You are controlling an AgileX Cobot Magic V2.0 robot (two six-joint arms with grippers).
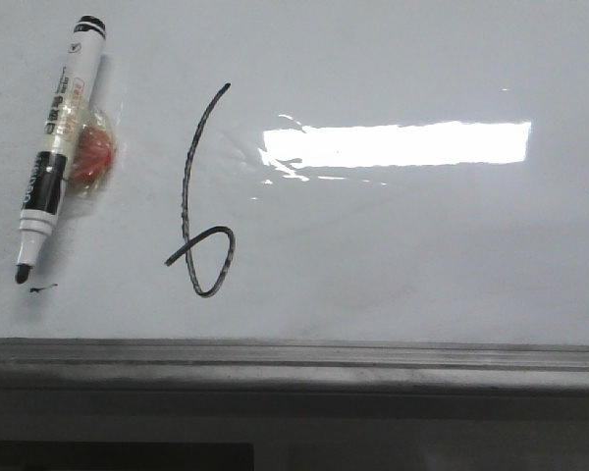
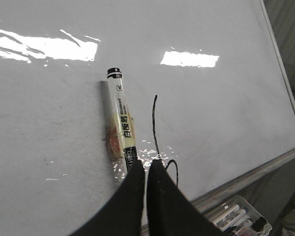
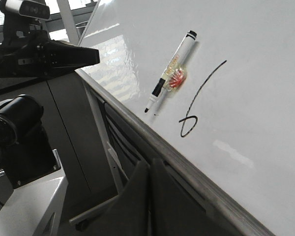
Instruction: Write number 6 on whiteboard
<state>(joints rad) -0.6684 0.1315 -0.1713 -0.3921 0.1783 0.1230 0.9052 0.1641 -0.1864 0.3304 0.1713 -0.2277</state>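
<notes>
The number 6 (image 1: 201, 201) is drawn in thin black marker on the whiteboard (image 1: 412, 255), left of a bright light reflection. It also shows in the left wrist view (image 2: 155, 125) and the right wrist view (image 3: 199, 101). A white marker with black cap end (image 1: 57, 137) lies on the board left of the 6, uncapped tip toward the frame, stuck with clear tape over a red blob (image 1: 90, 155). My left gripper (image 2: 146, 166) is shut and empty, held back from the board. My right gripper (image 3: 150, 164) is shut and empty, off the board below its frame.
A tiny black ink dash (image 1: 43, 288) sits by the marker tip. The dark grey frame edge (image 1: 294, 358) runs along the board's near side. A tray of spare markers (image 2: 238, 216) sits below the frame. The other arm and a camera (image 3: 34, 44) are left of the board.
</notes>
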